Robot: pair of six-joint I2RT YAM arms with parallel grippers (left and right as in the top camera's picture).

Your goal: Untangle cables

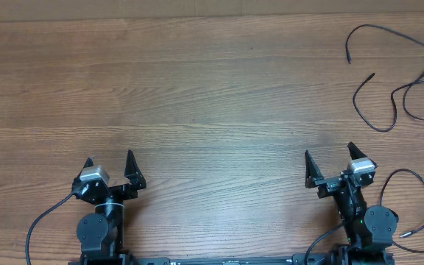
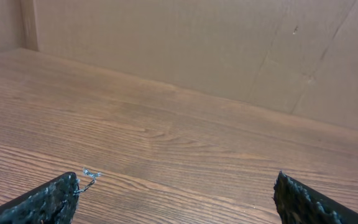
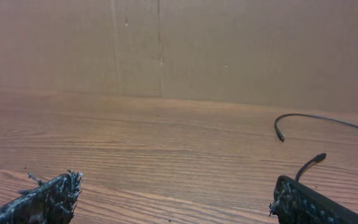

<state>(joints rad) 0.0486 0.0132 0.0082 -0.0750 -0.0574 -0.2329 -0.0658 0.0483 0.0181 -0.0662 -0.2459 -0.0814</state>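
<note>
I am looking at both arms sitting at the near edge of the table (image 1: 197,88). The left claw (image 1: 109,157) is standing with its jaws wide apart, gripping nothing, and the right claw (image 1: 328,149) is gaping the same way, also empty. The cords (image 1: 378,129) are lying as loose looping strands at the far right of the table, well apart from the left claw but close beside the right one. Through the right wrist camera I am seeing two plug ends (image 3: 279,135) resting on the wood ahead.
</note>
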